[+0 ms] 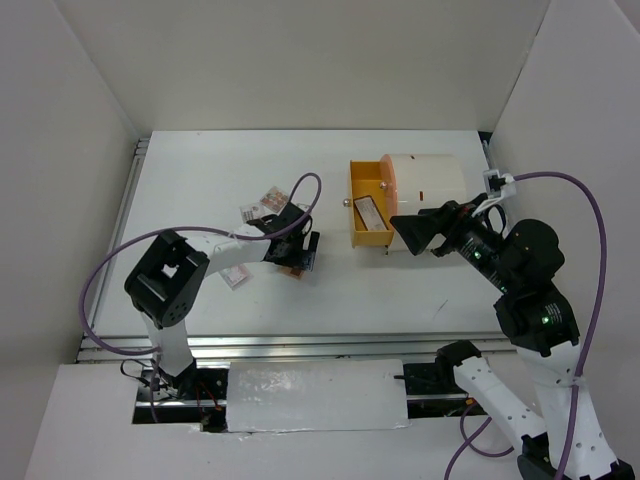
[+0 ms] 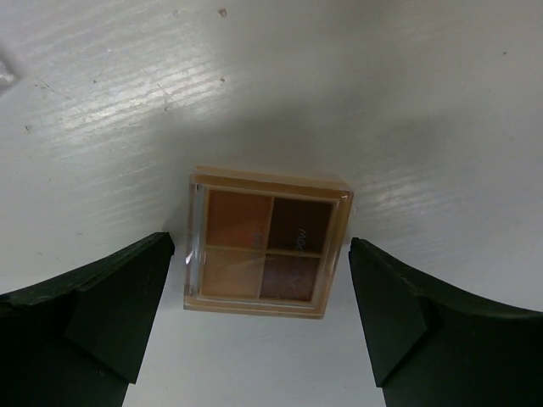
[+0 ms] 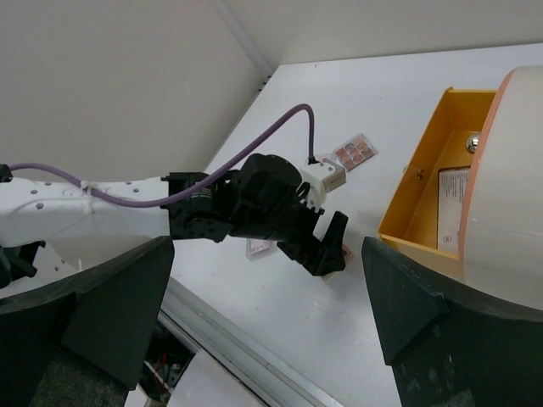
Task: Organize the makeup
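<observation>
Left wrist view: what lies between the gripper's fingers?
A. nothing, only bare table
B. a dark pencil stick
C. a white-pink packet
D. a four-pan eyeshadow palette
D: a square palette with four orange and brown pans lies flat on the table, with the left gripper open on either side and not touching it.
</observation>
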Robot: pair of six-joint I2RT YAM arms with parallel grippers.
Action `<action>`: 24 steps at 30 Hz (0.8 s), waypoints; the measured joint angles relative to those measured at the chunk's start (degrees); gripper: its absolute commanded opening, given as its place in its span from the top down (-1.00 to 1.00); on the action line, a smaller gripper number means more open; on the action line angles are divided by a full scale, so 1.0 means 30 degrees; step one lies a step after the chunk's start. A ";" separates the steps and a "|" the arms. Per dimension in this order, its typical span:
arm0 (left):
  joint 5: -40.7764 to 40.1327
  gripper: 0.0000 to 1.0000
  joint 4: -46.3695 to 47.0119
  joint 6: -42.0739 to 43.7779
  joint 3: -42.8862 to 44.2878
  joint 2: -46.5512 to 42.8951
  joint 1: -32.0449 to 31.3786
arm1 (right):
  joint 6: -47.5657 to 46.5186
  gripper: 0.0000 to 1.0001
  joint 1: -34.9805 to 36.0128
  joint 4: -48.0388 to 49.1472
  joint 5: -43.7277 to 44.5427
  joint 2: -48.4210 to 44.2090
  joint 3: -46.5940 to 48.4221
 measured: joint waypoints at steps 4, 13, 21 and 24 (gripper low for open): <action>-0.0109 -0.61 0.0117 -0.0168 -0.0036 0.0095 0.0000 | 0.0000 -0.99 0.0000 0.0160 -0.0058 0.0066 0.0000; -0.0393 -0.01 0.0801 -0.0991 -0.0867 -0.0532 -0.0277 | 0.0015 -1.00 0.0000 0.0423 -0.0044 0.0131 -0.0007; 0.1472 -0.08 -0.0066 -0.2805 -0.0284 -0.6003 -0.0393 | 0.0029 -1.00 0.0000 0.0539 0.0044 0.0131 -0.0007; 0.2645 -0.08 0.1231 -0.3774 0.1727 -0.7490 -0.0408 | 0.0073 -1.00 0.0000 0.0539 0.0117 0.0153 -0.0007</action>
